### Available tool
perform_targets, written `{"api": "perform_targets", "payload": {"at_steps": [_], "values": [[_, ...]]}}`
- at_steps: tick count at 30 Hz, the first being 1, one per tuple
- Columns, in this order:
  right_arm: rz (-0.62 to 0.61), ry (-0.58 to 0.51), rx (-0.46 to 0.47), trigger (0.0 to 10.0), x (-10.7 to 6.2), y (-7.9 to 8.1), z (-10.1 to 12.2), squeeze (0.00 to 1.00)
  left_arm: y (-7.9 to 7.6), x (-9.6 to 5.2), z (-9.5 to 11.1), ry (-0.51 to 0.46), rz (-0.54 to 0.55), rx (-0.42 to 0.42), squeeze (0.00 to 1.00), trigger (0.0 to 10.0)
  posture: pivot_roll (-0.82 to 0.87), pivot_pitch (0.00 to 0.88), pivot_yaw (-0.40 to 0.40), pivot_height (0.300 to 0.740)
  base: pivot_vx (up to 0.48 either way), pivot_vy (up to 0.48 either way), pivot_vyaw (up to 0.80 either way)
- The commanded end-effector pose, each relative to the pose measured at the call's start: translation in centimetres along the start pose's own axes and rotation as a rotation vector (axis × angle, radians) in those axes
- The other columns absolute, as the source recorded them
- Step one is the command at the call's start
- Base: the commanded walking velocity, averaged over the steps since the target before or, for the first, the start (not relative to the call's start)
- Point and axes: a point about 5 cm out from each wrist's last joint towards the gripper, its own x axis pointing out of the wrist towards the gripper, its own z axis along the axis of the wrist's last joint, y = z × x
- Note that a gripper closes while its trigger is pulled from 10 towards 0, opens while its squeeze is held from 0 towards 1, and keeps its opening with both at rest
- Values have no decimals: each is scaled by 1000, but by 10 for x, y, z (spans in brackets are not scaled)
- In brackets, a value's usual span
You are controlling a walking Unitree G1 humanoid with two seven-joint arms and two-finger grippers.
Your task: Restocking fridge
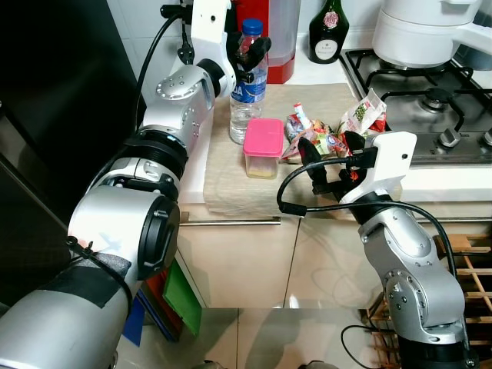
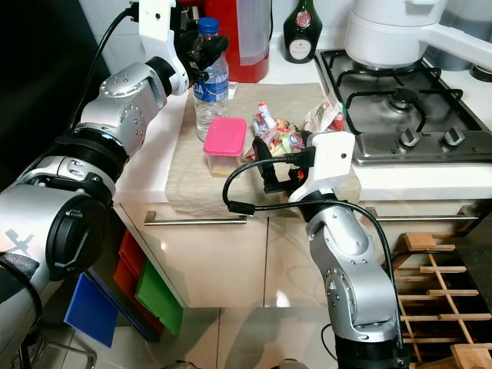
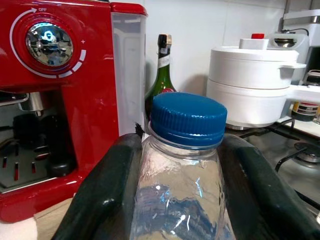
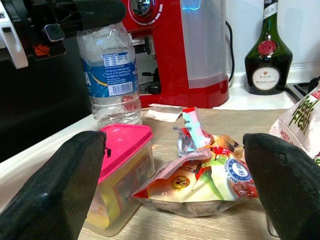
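Left wrist view has the left gripper (image 3: 182, 200) closed on the neck of the clear water bottle (image 3: 182, 165), one black finger on each side just under the blue cap (image 3: 187, 119). From the head, the bottle stands upright on the beige mat (image 1: 223, 181), at about eleven o'clock from the pink-lidded container (image 1: 263, 146). The red coffee machine (image 1: 265, 34) sits just behind it at twelve o'clock.

To do this lift well, I would raise the bottle straight up before swinging it toward the fridge, since a neck grip lets the heavy body sway. Keep it clear of the coffee machine and the container.

The right gripper (image 4: 165, 175) hangs wide open and empty before the snack packets (image 4: 200, 175), at three o'clock from the container. It should hold off until the bottle is away.
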Motion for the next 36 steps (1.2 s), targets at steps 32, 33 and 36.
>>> {"api": "perform_targets", "payload": {"at_steps": [32, 33, 36], "values": [[-355, -209, -221, 10000, 15, -48, 19, 4, 17, -87, 63, -486, 103, 417, 0, 10000, 22, 0, -7, 740, 0, 0, 0], [-388, -230, -239, 10000, 16, -52, 22, 4, 15, -89, 58, -484, 114, 402, 0, 10000, 25, 0, -11, 740, 0, 0, 0], [-414, -258, -259, 10000, 17, -55, 26, 4, 10, -92, 48, -457, 135, 348, 0, 10000, 26, 0, -11, 740, -117, 0, 0]]}}
